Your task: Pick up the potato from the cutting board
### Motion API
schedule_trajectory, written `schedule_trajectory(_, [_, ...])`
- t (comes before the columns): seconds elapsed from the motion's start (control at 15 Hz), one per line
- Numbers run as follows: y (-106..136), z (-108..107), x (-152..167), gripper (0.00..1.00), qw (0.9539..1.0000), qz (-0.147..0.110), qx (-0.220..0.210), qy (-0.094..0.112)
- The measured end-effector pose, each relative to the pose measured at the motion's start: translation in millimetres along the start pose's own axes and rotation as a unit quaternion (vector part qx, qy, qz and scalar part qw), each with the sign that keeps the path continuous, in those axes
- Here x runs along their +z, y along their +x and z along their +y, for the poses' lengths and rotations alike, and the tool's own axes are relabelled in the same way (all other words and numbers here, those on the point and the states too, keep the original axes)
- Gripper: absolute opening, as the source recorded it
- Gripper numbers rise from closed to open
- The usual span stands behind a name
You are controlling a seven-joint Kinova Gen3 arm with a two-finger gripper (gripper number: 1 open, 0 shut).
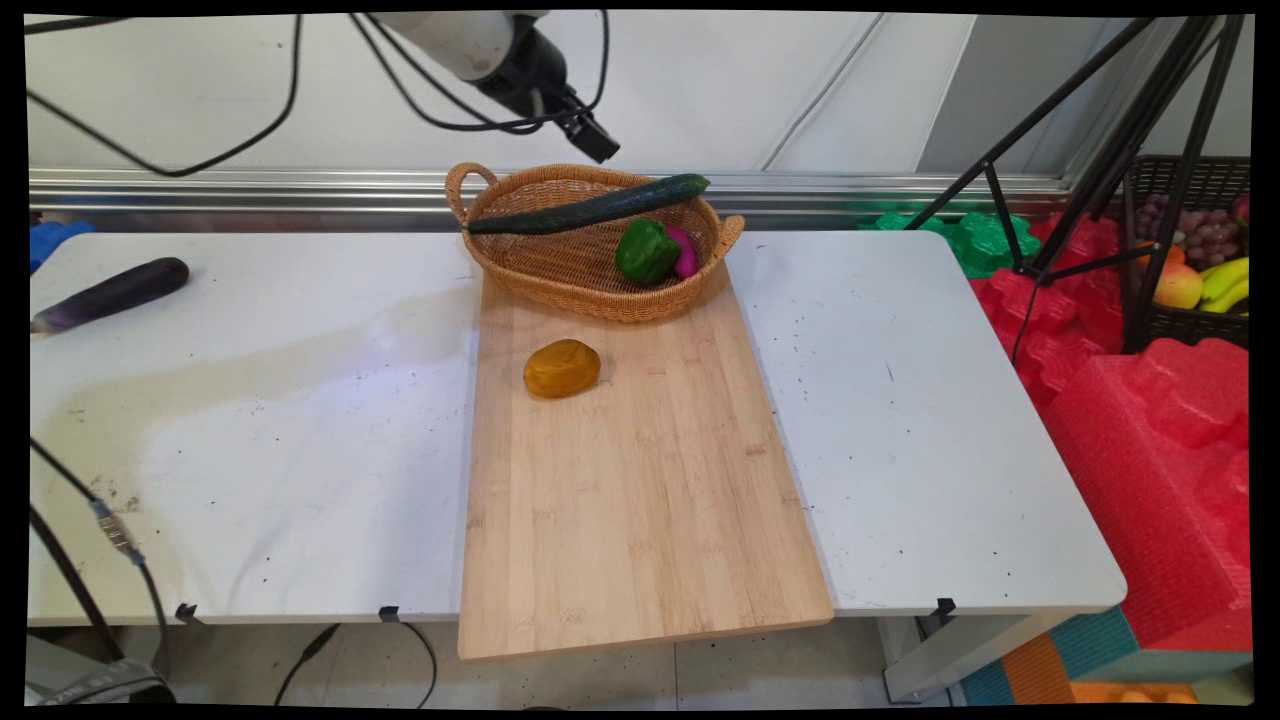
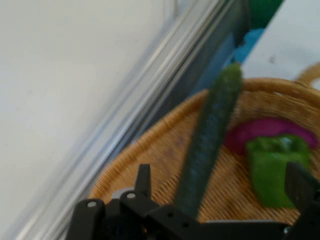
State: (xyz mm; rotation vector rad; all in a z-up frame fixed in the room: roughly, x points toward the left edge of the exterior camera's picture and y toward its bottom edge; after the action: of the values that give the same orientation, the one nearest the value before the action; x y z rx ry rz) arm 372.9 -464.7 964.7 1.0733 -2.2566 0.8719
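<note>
Pincer (image 1: 597, 146): you've got it raised above the basket's back rim, about 12 o'clock of the basket. Its fingers (image 2: 143, 179) stand wide apart in the hand view, nothing between them, touching nothing.
Cucumber (image 1: 590, 206): nearest thing to your pincer. Lies across the basket top, one end on the left rim, other end past the back rim at roughly 1 o'clock. In the hand view it runs up between the spread fingers, below them.
Basket (image 1: 560, 278): woven, two handles, sits on the far end of the board.
Green pepper (image 1: 646, 250): inside the basket, right side, under the cucumber's line.
Pink item (image 1: 686, 254): inside the basket, touching the pepper at its 3 o'clock; you can't tell what it is.
Potato (image 1: 562, 368): yellow-brown, on the board at 6 o'clock of the basket, apart from it.
Board (image 1: 640, 500): wooden, mid-worktop, near end overhangs the front edge.
Eggplant (image 1: 110, 294): on the worktop (image 1: 900, 400) far out at 9 o'clock, well apart from everything else.
</note>
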Motion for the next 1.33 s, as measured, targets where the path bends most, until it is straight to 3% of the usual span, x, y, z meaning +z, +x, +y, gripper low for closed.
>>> schedule_trajectory(0.2, [-19.6, 18.9, -37.0, 1.00, 0.9997, -0.007, -0.009, -0.020])
schedule_trajectory(0.73, [-63.2, 51.3, -93.6, 1.00, 0.9973, -0.038, -0.020, -0.059])
schedule_trajectory(1.07, [-83.3, 66.9, -113.5, 1.00, 0.9953, -0.058, -0.018, -0.076])
schedule_trajectory(1.33, [-88.3, 77.4, -101.1, 1.00, 0.9938, -0.076, -0.004, -0.082])
